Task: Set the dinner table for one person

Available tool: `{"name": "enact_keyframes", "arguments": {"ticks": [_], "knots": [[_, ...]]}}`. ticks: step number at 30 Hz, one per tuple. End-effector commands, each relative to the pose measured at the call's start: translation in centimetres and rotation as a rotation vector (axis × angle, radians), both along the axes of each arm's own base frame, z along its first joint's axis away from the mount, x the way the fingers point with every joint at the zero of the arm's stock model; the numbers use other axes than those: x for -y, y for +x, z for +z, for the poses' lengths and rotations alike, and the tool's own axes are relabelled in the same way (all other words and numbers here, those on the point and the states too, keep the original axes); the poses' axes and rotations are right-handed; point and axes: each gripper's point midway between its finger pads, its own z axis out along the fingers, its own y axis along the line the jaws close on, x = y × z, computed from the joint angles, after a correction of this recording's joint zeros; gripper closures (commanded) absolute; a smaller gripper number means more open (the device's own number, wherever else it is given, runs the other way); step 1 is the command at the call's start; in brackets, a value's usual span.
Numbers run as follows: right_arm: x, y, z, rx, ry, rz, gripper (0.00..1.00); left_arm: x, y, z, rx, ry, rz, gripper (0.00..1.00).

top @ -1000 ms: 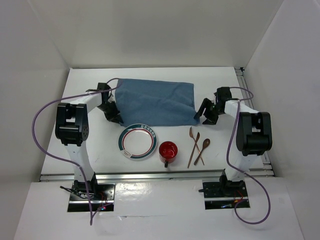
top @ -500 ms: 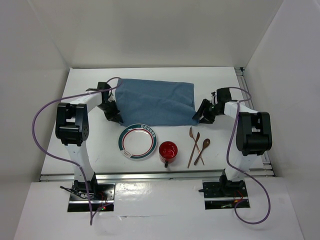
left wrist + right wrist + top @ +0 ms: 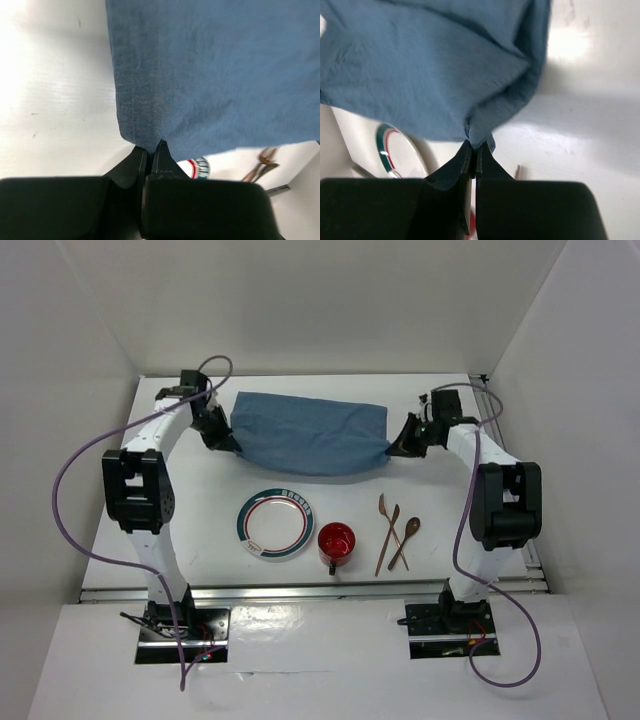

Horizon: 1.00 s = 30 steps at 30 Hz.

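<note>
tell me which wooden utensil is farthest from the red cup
The spoon with the round bowl, on the right of the crossed wooden bunch; the other utensils lie between it and the red cup.

Bright even overhead light; soft shadows; wrist views slightly blurred.

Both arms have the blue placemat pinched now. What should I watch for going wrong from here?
1. Each grip is thin: the left gripper and right gripper pinch only the very corners of the placemat, so either corner might slip out.
2. The right corner is bunched, so the placemat may land creased.
3. The plate, red cup and wooden utensils sit just nearer; dragging the placemat toward them could sweep them.
</note>
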Motion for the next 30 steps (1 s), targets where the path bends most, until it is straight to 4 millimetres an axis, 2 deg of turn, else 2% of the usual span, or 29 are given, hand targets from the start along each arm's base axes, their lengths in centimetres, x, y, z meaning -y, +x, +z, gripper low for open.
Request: {"name": "enact_keyframes", "arguments": {"ticks": [1, 4, 8, 9, 13, 14, 16, 17, 19, 21, 23, 24, 25, 28, 30], "knots": [[0.0, 2.4, 7.7, 0.185, -0.017, 0.001, 1.00, -0.7, 1.8, 7.9, 0.181, -0.012, -0.019, 1.00], [-0.1, 2.8, 9.9, 0.228, -0.014, 0.013, 1.00, -0.5, 2.3, 11.4, 0.254, -0.018, -0.024, 1.00], [-0.2, 2.5, 11.5, 0.260, -0.006, 0.019, 1.00, -0.8, 1.8, 14.7, 0.316, -0.020, -0.028, 1.00], [-0.2, 2.7, 12.0, 0.273, -0.006, 0.019, 1.00, -0.8, 1.6, 14.9, 0.315, -0.016, -0.037, 1.00], [0.0, 1.5, 16.5, 0.343, -0.021, 0.018, 1.00, -1.0, 0.4, 20.4, 0.430, -0.015, -0.057, 1.00], [0.1, 1.2, 17.4, 0.361, -0.027, 0.023, 1.00, -0.9, -0.3, 22.2, 0.470, -0.013, -0.058, 1.00], [0.5, 0.3, 20.0, 0.410, -0.048, 0.001, 1.00, -1.3, -1.3, 24.1, 0.508, -0.003, -0.057, 1.00], [0.7, -0.1, 20.9, 0.425, -0.054, -0.006, 1.00, -1.5, -2.1, 26.0, 0.557, -0.005, -0.054, 1.00], [1.1, -1.1, 23.0, 0.466, -0.075, -0.018, 1.00, -1.8, -3.3, 27.3, 0.585, 0.000, -0.045, 1.00], [1.3, -1.7, 24.3, 0.489, -0.084, -0.030, 1.00, -2.1, -4.8, 28.8, 0.626, 0.006, -0.037, 1.00], [1.9, -2.1, 26.0, 0.527, -0.091, -0.049, 1.00, -2.1, -4.9, 29.0, 0.637, 0.007, -0.037, 1.00], [1.9, -2.1, 26.1, 0.527, -0.091, -0.049, 1.00, -2.2, -4.9, 29.1, 0.638, 0.000, -0.036, 1.00], [1.9, -2.1, 27.1, 0.551, -0.091, -0.050, 1.00, -2.2, -4.7, 29.3, 0.651, 0.002, -0.037, 1.00], [2.4, -0.7, 27.4, 0.566, -0.087, -0.060, 1.00, -1.8, -2.9, 29.4, 0.673, -0.029, -0.052, 1.00], [2.0, 1.0, 27.8, 0.581, -0.058, -0.052, 1.00, -1.3, -1.0, 29.1, 0.670, -0.074, -0.055, 1.00]]}}
